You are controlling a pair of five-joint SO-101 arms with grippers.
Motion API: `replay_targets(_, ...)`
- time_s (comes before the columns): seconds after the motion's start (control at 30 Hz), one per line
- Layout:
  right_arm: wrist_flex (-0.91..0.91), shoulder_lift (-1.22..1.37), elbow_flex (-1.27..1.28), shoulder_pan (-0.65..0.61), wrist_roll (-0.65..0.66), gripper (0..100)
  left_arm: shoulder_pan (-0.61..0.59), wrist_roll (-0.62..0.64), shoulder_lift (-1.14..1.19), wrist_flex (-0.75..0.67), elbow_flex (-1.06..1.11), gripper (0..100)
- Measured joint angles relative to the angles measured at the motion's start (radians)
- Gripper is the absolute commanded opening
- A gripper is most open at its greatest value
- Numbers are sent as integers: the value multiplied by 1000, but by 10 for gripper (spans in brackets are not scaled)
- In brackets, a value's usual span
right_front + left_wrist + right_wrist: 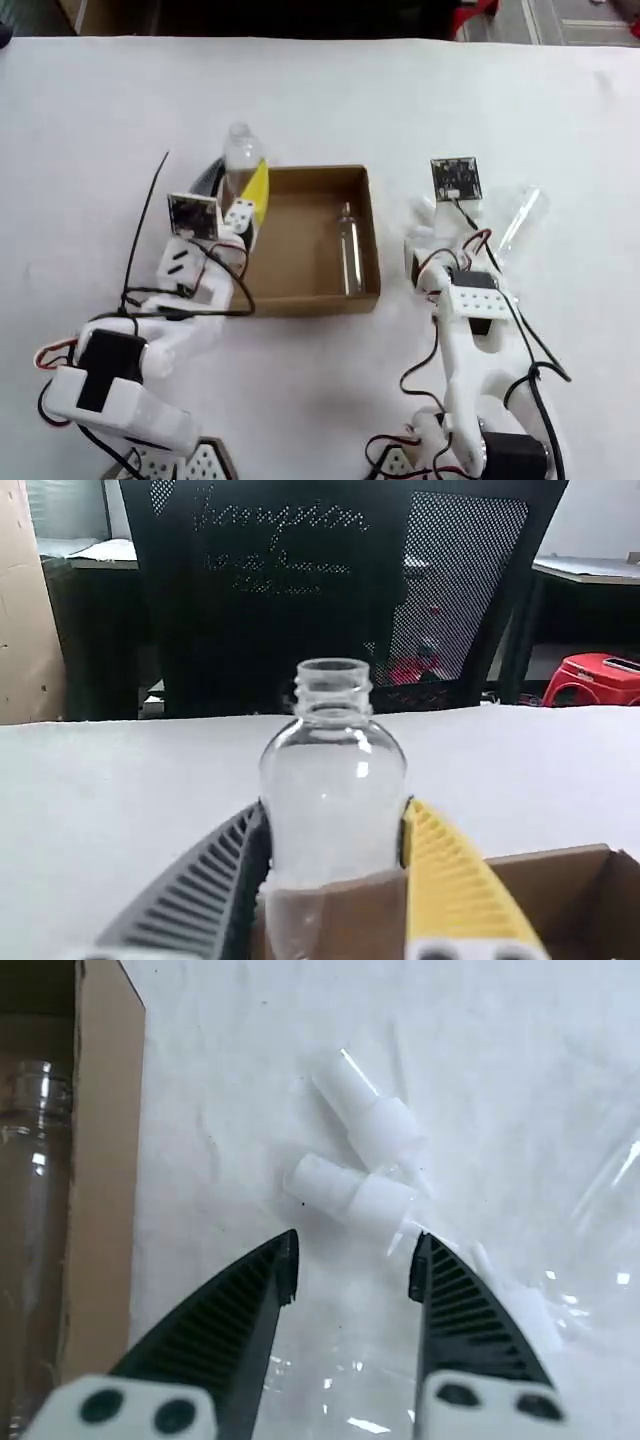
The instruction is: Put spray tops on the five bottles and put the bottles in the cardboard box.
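A clear bottle (333, 780) with a bare threaded neck stands upright, and my left gripper (335, 825) is shut on it between a grey finger (200, 890) and a yellow finger (450, 880). From above, this bottle (240, 160) sits at the left wall of the cardboard box (365, 230). A second clear bottle (348, 250) lies inside the box without a top. My right gripper (352, 1265) hangs open just above the table, its fingertips close to two white spray tops (375, 1120) (350, 1195) lying side by side right of the box.
Clear plastic items (520, 215) lie on the white table (400, 90) to the right of the right arm (470, 300). The box wall (100, 1160) runs close beside the right gripper. A black mesh chair (330, 590) stands behind the table.
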Motion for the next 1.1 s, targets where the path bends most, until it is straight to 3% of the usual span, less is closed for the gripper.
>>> replay_targets(0.7, 0, 0, 0, 0, 0, 163, -2, 0, 3, 28, 0, 24)
replay_targets(0.87, 0, 0, 0, 0, 0, 163, -2, -68, 3, 28, 0, 25)
replay_targets(1.1, 0, 0, 0, 0, 0, 163, -2, -75, 3, 92, 0, 133)
